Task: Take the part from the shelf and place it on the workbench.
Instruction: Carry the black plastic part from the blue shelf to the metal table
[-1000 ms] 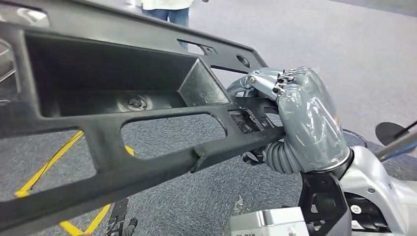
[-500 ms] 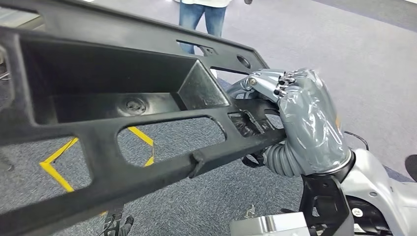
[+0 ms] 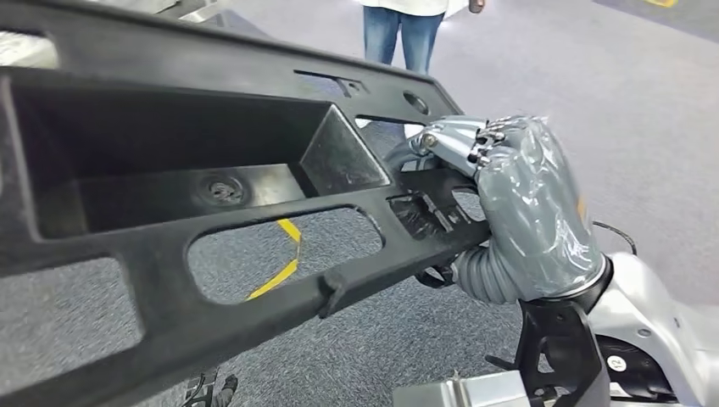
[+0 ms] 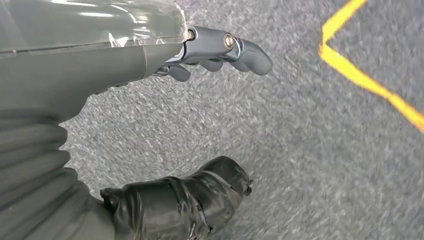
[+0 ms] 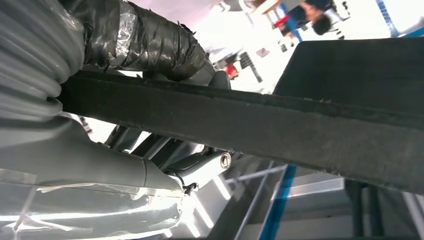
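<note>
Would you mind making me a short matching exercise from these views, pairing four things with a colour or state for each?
Things:
1. part
2. right hand
3. left hand
4. floor line

States:
A. yellow
B. holding nothing, over the carpet
C. black, carried in the air
D. gripping the black frame's end

Pairs: 1-C, 2-D, 3-B, 4-A

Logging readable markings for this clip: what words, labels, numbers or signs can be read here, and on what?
A small round white sticker on the right arm's silver shell: print too small to read.
The black part, held by the right hand: no legible text.
The left hand: no text.
</note>
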`<control>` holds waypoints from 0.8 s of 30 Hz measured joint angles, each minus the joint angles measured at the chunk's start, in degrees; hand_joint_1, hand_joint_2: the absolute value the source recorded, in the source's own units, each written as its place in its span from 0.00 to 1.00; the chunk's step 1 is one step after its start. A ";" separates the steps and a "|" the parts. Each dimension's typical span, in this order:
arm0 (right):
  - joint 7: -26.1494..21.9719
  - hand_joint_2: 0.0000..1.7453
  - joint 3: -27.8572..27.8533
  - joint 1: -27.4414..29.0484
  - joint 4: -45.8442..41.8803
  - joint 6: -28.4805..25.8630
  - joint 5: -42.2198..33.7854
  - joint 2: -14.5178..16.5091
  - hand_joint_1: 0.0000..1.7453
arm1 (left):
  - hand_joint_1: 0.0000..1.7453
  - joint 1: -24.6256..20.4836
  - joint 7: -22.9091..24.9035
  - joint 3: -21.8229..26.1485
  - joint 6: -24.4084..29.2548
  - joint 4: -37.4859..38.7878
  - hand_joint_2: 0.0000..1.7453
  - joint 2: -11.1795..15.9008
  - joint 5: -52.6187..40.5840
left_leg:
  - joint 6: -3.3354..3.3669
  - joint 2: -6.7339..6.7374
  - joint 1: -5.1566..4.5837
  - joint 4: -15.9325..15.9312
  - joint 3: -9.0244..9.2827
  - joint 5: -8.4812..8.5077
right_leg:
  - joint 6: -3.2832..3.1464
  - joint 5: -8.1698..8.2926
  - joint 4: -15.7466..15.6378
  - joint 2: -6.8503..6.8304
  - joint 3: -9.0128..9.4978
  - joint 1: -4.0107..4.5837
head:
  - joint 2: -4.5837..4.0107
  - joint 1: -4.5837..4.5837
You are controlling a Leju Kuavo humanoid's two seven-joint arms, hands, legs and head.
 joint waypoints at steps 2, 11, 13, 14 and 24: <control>-0.04 1.00 0.00 -0.52 -0.01 -0.07 -0.07 0.00 0.98 | 0.00 -0.02 -0.57 -0.03 0.19 0.00 1.00 0.20 0.58 | -0.07 0.82 0.04 -3.96 2.17 2.80 | 0.19 -0.22 0.10 -1.50 0.14 0.00 | -0.01 -0.07; 0.00 1.00 -0.21 -1.79 -1.53 -0.08 2.42 -0.72 0.98 | 0.00 -0.37 1.91 -0.92 -1.51 0.01 1.00 0.87 -1.61 | 2.54 1.45 -0.45 -15.72 8.45 6.48 | 2.48 -3.68 3.71 -2.02 -0.17 0.34 | 0.00 -0.25; 0.02 1.00 -0.35 -1.65 -2.19 -0.05 3.11 -1.21 0.98 | 0.00 -0.68 3.41 -1.25 -3.16 0.00 1.00 1.22 -2.17 | 2.94 0.11 -0.29 -15.78 8.49 6.54 | 2.72 -7.17 10.86 1.27 -3.58 0.20 | -0.01 -0.17; 0.02 1.00 -0.37 -1.45 -2.45 -0.07 3.40 -1.39 0.98 | 0.00 -0.82 4.23 -1.52 -3.92 -0.01 1.00 1.43 -2.41 | 3.05 -0.65 -0.30 -15.74 8.47 6.55 | 2.77 -8.37 14.37 1.85 -5.41 0.22 | -0.01 -0.16; -0.02 1.00 -0.79 -0.74 -3.89 -0.15 4.51 -1.85 0.98 | 0.00 -1.13 6.32 -3.29 -5.40 -0.01 1.00 3.14 -2.79 | 1.02 -7.15 -0.04 -15.26 7.20 7.01 | 1.33 -0.69 0.64 5.40 0.09 -0.25 | 0.00 -0.35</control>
